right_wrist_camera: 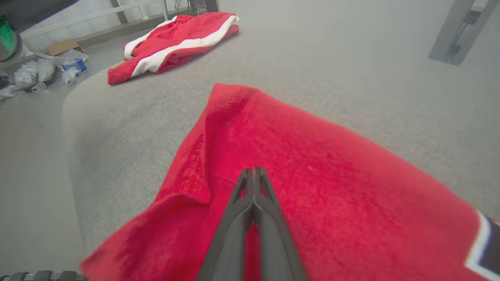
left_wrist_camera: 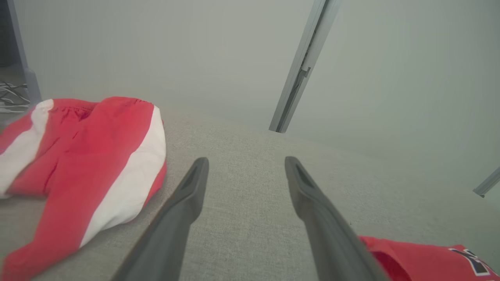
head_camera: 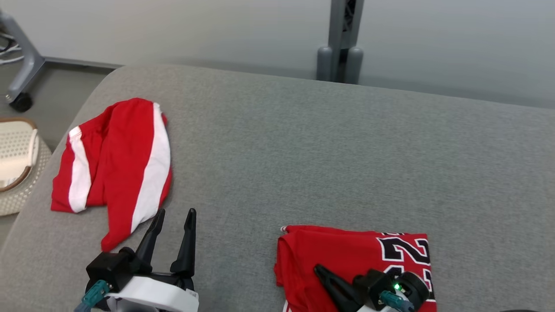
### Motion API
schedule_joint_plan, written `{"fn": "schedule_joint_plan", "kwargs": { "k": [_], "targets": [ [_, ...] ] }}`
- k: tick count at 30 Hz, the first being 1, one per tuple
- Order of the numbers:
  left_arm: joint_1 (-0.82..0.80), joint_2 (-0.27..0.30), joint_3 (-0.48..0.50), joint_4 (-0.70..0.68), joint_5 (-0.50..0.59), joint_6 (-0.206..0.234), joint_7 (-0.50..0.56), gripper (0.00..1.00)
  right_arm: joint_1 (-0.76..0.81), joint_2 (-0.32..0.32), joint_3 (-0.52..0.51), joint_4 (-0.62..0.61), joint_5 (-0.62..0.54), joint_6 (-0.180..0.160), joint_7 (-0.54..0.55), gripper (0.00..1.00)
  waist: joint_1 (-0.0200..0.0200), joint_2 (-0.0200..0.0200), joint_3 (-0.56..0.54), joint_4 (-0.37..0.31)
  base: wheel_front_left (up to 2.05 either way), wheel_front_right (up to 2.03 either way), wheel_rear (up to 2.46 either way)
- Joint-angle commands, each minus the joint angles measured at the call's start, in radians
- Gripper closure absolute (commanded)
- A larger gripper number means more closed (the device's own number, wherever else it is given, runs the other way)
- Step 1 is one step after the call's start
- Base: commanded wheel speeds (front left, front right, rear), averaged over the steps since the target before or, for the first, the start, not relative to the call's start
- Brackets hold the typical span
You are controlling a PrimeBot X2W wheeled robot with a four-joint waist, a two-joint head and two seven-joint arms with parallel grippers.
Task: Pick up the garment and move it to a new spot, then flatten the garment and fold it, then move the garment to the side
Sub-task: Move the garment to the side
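Garment [head_camera: 347,251], a folded red jersey, lies on the surface [head_camera: 303,151] directly under the right pincer [head_camera: 321,271], spreading ahead and right of its tips. That pincer is together, nothing visibly pinched. Left pincer [head_camera: 175,213] is apart, by the shorts [head_camera: 117,160]. Right arm is nearer.

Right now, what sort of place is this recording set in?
Probably a robotics lab or test room: a wheeled metal stand with loose cables beside it, packaging and a cardboard box on the floor, and a grey padded surface used as the work area.
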Motion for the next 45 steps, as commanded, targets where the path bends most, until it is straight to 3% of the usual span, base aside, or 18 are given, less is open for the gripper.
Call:
{"fn": "schedule_joint_plan", "kwargs": {
  "k": [1, 12, 18, 23, 24, 34, 40, 45],
  "targets": [
    [-0.023, 0.005, 0.000, 0.000, -0.008, -0.001, -0.003, 0.00, -0.028, -0.005, 0.036, 0.043, 0.033, 0.000, -0.001, 1.00, 0.0000, 0.0000, 0.025, 0.039, 0.00, 0.00, 0.00],
    [-0.026, 0.004, 0.003, 0.005, -0.011, -0.001, -0.003, 0.00, -0.106, -0.006, 0.270, 0.113, 0.236, 0.000, -0.001, 1.00, 0.0000, 0.0000, 0.033, 0.095, 0.00, 0.00, 0.00],
    [-0.006, 0.004, 0.017, 0.003, -0.006, -0.001, -0.003, 0.00, -0.127, -0.031, 0.272, 0.075, 0.304, 0.000, -0.001, 1.00, 0.0000, 0.0000, 0.003, 0.070, 0.00, 0.00, 0.00],
    [0.009, 0.005, 0.022, -0.004, 0.000, -0.001, -0.003, 0.00, -0.101, -0.065, 0.151, 0.020, 0.284, 0.000, -0.001, 1.00, 0.0000, 0.0000, -0.035, 0.017, 0.00, 0.00, 0.00],
    [0.014, 0.004, 0.026, -0.008, 0.001, -0.001, -0.003, 0.00, -0.087, -0.081, 0.076, -0.009, 0.254, 0.000, -0.001, 1.00, 0.0000, 0.0000, -0.051, -0.010, 0.00, 0.00, 0.00],
    [0.038, 0.005, 0.036, -0.021, 0.005, -0.001, -0.003, 0.00, -0.009, -0.121, -0.301, -0.171, 0.038, 0.000, -0.001, 1.00, 0.0000, 0.0000, -0.093, -0.147, 0.00, 0.00, 0.00],
    [0.041, 0.005, 0.043, -0.027, 0.009, -0.001, -0.003, 0.00, 0.054, -0.088, -0.433, -0.252, -0.016, 0.000, -0.001, 1.00, 0.0000, 0.0000, -0.101, -0.197, 0.00, 0.00, 0.00],
    [0.049, 0.004, 0.058, -0.036, 0.013, -0.001, -0.003, 0.00, 0.092, -0.058, -0.469, -0.274, -0.024, 0.000, -0.001, 1.00, 0.0000, 0.0000, -0.103, -0.218, 0.00, 0.00, 0.00]
  ]
}}
